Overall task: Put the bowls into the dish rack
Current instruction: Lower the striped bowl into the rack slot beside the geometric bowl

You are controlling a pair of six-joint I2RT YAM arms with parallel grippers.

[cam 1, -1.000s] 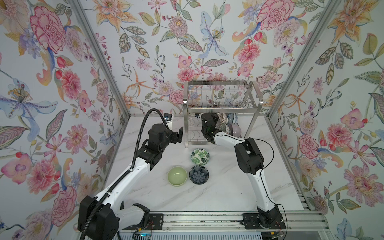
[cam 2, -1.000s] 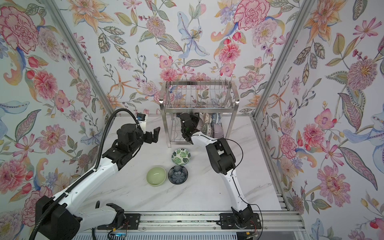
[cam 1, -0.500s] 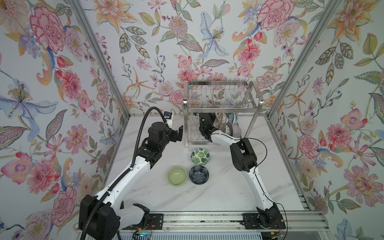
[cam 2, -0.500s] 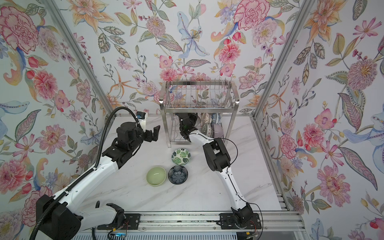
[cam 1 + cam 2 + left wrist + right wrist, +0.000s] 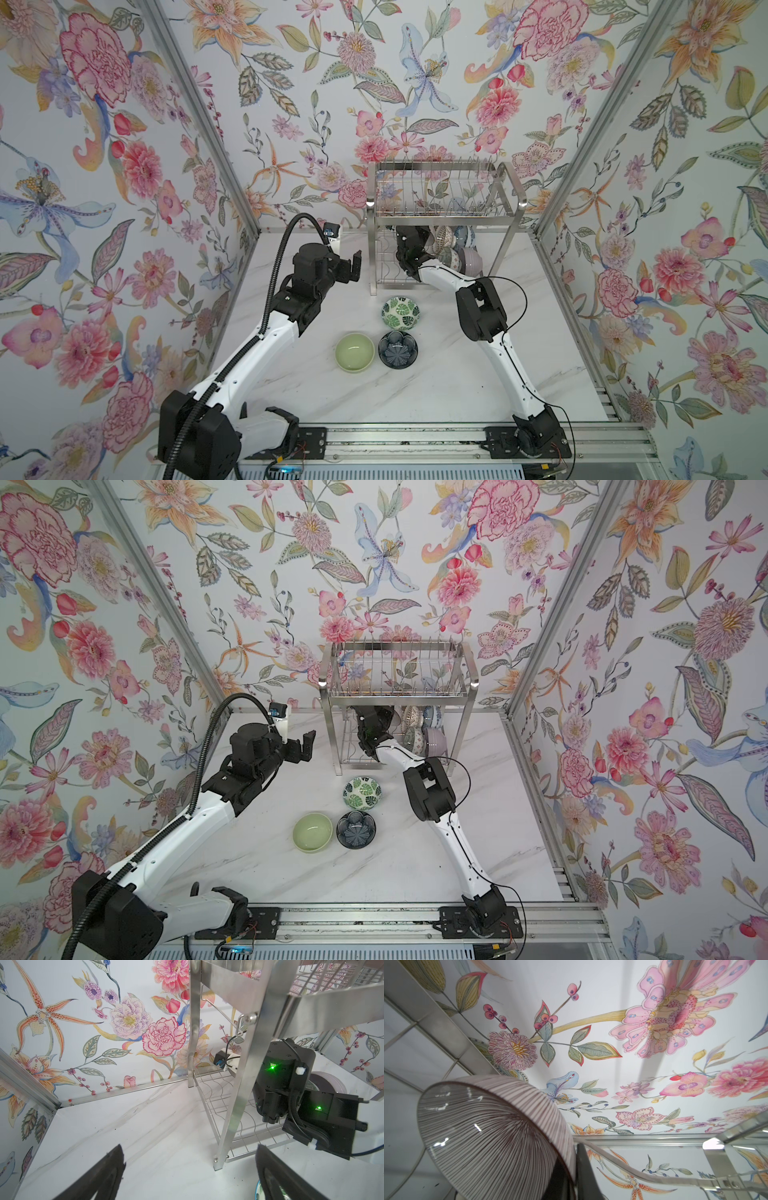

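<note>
The steel dish rack [image 5: 436, 215] [image 5: 399, 695] stands at the back of the table. My right gripper [image 5: 408, 246] [image 5: 576, 1169] reaches into its lower tier, shut on the rim of the purple-lined bowl [image 5: 492, 1136], which is tilted on edge. Lattice [image 5: 444, 240], blue floral [image 5: 464, 237], grey-green [image 5: 451, 257] and lilac [image 5: 470, 262] bowls sit in the lower tier to its right. On the table lie the green leaf bowl [image 5: 400, 312], pale green bowl [image 5: 355, 352] and navy bowl [image 5: 398, 349]. My left gripper [image 5: 353, 266] [image 5: 189, 1165] hovers open and empty, left of the rack.
The rack's front left leg [image 5: 239, 1084] stands just ahead of my left fingers [image 5: 108, 1172], with the right arm's black wrist [image 5: 286, 1076] behind it. Floral walls close in the back and both sides. The right arm's elbow [image 5: 480, 309] hangs over the table right of the leaf bowl.
The right arm's elbow has shifted a little to the left while its gripper stays in the rack's lower tier with the bowl. The left arm has hardly moved.
</note>
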